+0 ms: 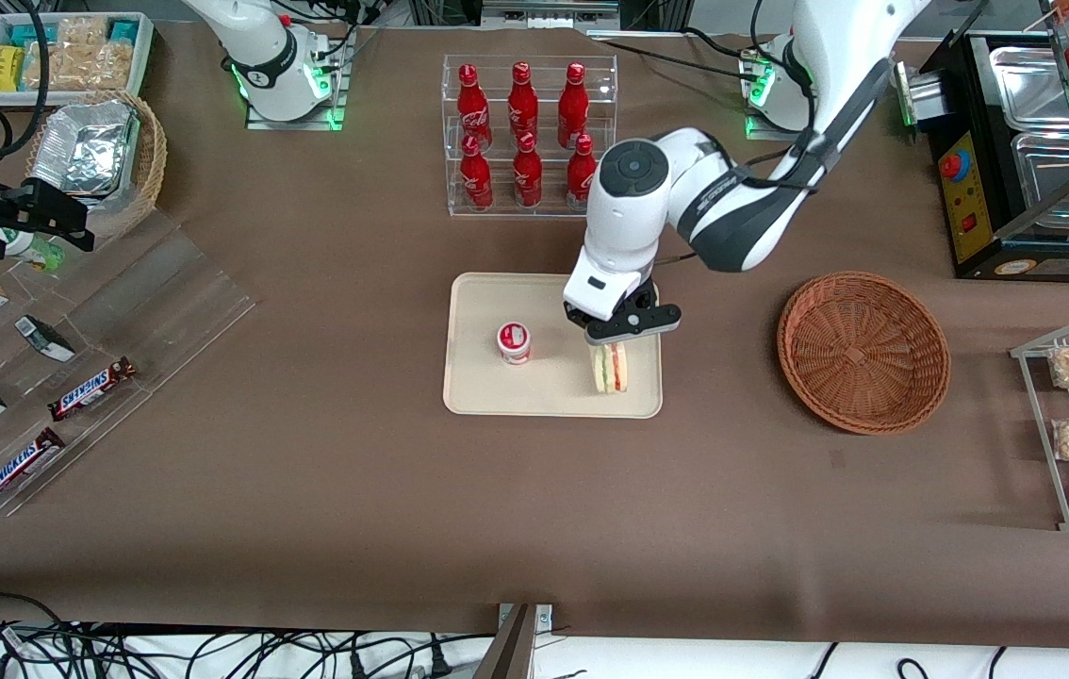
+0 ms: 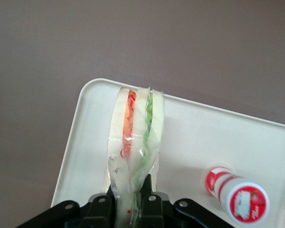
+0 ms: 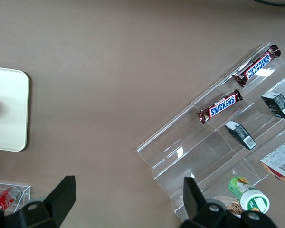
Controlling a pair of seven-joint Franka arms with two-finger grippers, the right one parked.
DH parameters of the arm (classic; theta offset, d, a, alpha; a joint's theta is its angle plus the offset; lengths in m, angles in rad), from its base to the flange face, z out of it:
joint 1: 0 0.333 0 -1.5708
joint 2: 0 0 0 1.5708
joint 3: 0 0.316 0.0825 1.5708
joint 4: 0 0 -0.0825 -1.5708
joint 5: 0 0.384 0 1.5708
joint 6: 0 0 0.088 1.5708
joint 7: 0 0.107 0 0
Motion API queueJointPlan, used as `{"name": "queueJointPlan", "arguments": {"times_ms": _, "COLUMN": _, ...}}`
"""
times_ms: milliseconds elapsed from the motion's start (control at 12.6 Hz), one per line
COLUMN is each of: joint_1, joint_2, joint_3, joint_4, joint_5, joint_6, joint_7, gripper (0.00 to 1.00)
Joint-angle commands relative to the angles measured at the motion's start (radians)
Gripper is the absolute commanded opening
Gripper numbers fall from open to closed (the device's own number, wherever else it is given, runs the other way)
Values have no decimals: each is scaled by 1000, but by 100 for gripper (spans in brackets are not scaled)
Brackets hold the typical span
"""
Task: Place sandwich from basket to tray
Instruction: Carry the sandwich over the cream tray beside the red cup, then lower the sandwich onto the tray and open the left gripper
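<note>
While I watch from afar, two Snickers bars (image 1: 93, 389) lie nearest me, toward the parked arm's end of the bench (image 1: 327, 490). My pincer (image 1: 612, 345) is clenched on one sandwich (image 1: 608, 368), held upright above the tray (image 1: 478, 396), near one red-lidded cup (image 1: 514, 341). Its basket (image 1: 863, 351) sits apart. Farthest, I count six red Coca-Cola bottles (image 1: 523, 132).

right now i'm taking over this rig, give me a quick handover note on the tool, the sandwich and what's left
Tool: over the tray's edge nearest the basket, shut on the sandwich, gripping its upper end.
Sandwich: hanging from the tool above the tray, near a small red-lidded cup.
Basket: toward the working arm's end of the table, nothing in it.
Done: sandwich out of the basket and brought to the tray.
Left: lower the sandwich onto the tray, open the tool and lift the arm away; the sandwich may tip once released.
</note>
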Motion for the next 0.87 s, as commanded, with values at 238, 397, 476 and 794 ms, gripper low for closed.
{"name": "queueJointPlan", "arguments": {"times_ms": 238, "joint_1": -20, "joint_2": 77, "joint_3": -2, "joint_4": 12, "joint_5": 186, "joint_6": 33, "joint_7": -101, "gripper": 20}}
{"name": "queueJointPlan", "arguments": {"times_ms": 397, "joint_1": -24, "joint_2": 103, "joint_3": 0, "joint_4": 10, "joint_5": 256, "joint_6": 33, "joint_7": -167, "gripper": 20}}
{"name": "queueJointPlan", "arguments": {"times_ms": 476, "joint_1": -27, "joint_2": 114, "joint_3": 0, "joint_4": 10, "joint_5": 272, "joint_6": 33, "joint_7": -185, "gripper": 20}}
{"name": "queueJointPlan", "arguments": {"times_ms": 794, "joint_1": -36, "joint_2": 134, "joint_3": 1, "joint_4": 10, "joint_5": 281, "joint_6": 34, "joint_7": -191, "gripper": 20}}
